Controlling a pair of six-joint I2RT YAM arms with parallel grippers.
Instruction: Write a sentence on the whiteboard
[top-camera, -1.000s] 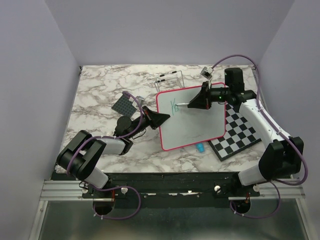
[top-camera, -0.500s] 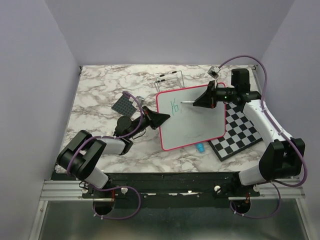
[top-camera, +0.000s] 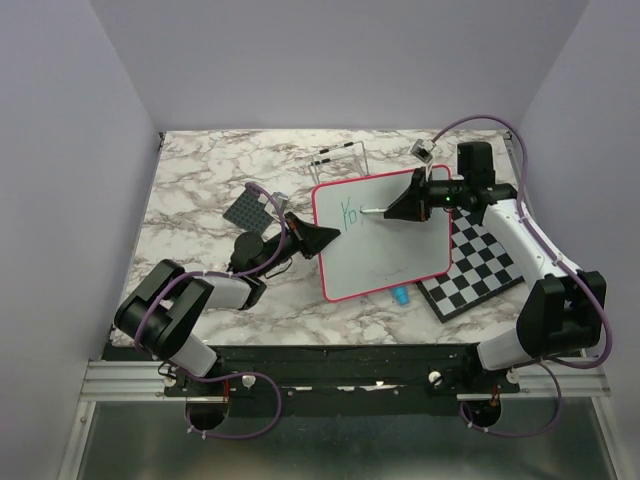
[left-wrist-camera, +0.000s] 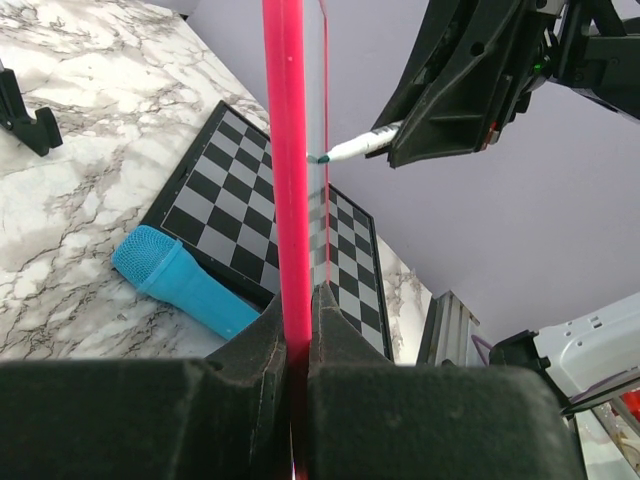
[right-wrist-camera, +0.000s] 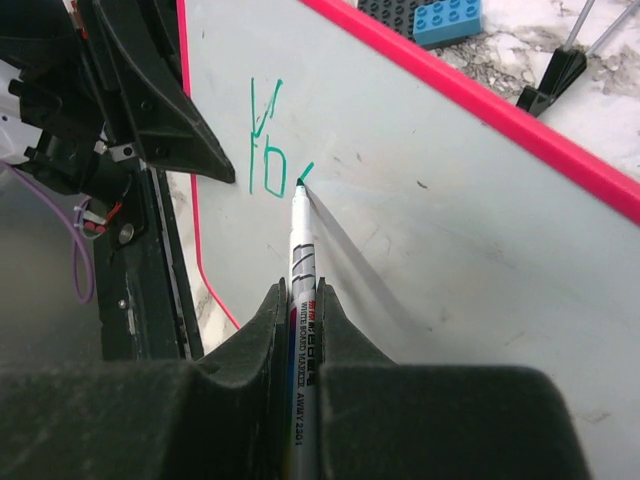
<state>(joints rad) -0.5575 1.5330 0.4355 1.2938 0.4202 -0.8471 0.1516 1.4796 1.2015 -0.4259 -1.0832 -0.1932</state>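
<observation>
Two hands share the job. The right hand is clenched on the barrel of a marker. The marker's green tip touches the whiteboard just right of the first green strokes of the sentence. The left hand is clenched on the board's pink-red frame at its left edge.

The board is held up above the middle of the table, its right part over a checkered board.

The whiteboard looks thin, stiff and light, with a glossy face that would give a hand little purchase. The frame is the sensible place to take it, and a pinch on one edge probably lets it pivot if the pen presses hard. The marker is slim and smooth, so a grip well back on the barrel leaves the tip free but may let it slip or twist.

The right wrist view best shows the letters and the tip on the surface. The left wrist view shows the board edge-on as a red bar with the tip meeting its face, and a blue ribbed piece lying just beside the checkered board. Only the top view gives the whole layout and both arms.
</observation>
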